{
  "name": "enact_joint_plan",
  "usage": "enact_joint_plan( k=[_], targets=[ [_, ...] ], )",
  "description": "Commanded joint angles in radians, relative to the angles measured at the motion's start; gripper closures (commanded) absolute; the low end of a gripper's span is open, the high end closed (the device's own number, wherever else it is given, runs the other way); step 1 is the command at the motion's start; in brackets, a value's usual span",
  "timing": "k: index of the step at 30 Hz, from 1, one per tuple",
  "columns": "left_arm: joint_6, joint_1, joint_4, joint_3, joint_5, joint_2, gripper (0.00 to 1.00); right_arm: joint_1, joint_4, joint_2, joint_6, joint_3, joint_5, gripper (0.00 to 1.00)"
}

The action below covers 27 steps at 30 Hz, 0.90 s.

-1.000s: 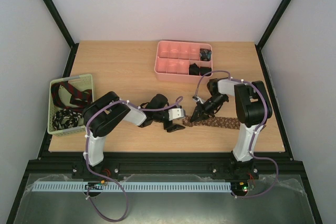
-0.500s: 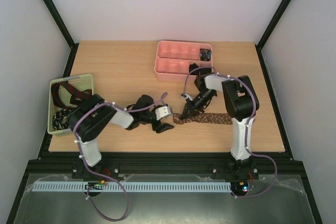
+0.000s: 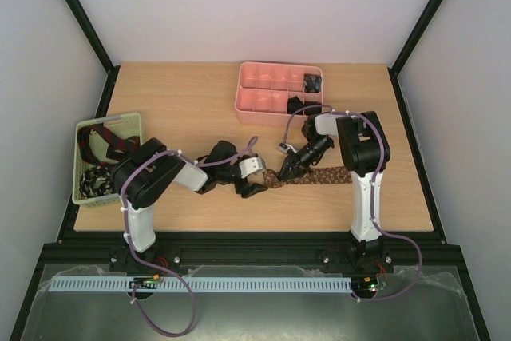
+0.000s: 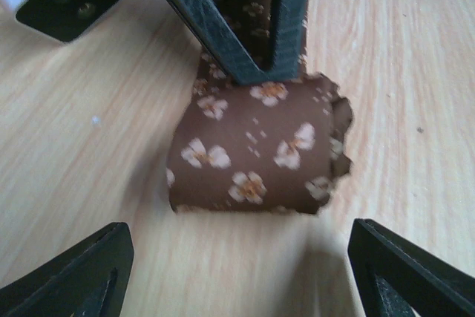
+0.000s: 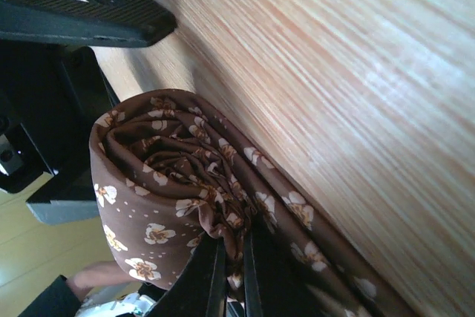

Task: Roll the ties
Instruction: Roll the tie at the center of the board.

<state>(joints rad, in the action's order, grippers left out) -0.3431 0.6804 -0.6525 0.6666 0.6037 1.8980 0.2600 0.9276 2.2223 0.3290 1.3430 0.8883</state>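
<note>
A brown tie with pale flower print lies on the table, its flat length [image 3: 323, 176] running right. Its left end is wound into a thick roll [image 4: 256, 146] [image 5: 148, 191]. My right gripper [image 3: 285, 168] is shut on the roll's core, and its thin black fingers [image 5: 223, 276] pinch the inner folds. From the left wrist view the same fingers [image 4: 245, 27] come down onto the roll from above. My left gripper [image 4: 241, 280] [image 3: 254, 187] lies low on the table just left of the roll, open wide, nothing between its fingertips.
A pink compartmented tray [image 3: 239, 101] stands at the back, with dark coiled ties [image 3: 311, 83] in its right cells. A pale green basket [image 3: 77, 197] at the left edge holds a red-striped tie [image 3: 112, 143] and a black-and-white one [image 3: 100, 177].
My right gripper has shifted left with the tie's rolled end, and the flat part looks shorter. My left gripper drew back to the left, then edged toward the roll again.
</note>
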Motion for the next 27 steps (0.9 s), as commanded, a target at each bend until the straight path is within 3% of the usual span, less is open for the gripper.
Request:
enact_joint_plan(
  k=[1, 7, 10, 13, 17, 22, 27],
  targets=[
    [0.017, 0.028, -0.048, 0.066, 0.006, 0.082, 0.17, -0.008, -0.027, 0.071, -0.007, -0.002, -0.185, 0.99],
    [0.058, 0.063, -0.062, 0.119, 0.075, 0.147, 0.2, -0.007, -0.108, 0.032, -0.056, -0.041, -0.228, 0.99],
    [0.054, 0.08, -0.043, 0.116, 0.061, 0.16, 0.28, -0.008, -0.142, 0.01, -0.083, -0.051, -0.233, 0.99],
    [0.049, 0.084, -0.012, 0.104, -0.003, 0.162, 0.45, -0.008, -0.163, -0.021, -0.107, -0.053, -0.227, 0.98],
    [-0.01, 0.085, 0.064, 0.087, -0.094, 0.139, 0.62, -0.009, -0.131, -0.081, -0.112, -0.04, -0.207, 0.81],
    [-0.077, 0.087, 0.153, 0.086, -0.158, 0.131, 0.65, -0.01, -0.002, -0.163, -0.085, -0.007, -0.113, 0.51],
    [-0.09, 0.088, 0.189, 0.098, -0.173, 0.137, 0.65, 0.014, 0.078, -0.191, -0.091, -0.024, -0.023, 0.46]
  ],
)
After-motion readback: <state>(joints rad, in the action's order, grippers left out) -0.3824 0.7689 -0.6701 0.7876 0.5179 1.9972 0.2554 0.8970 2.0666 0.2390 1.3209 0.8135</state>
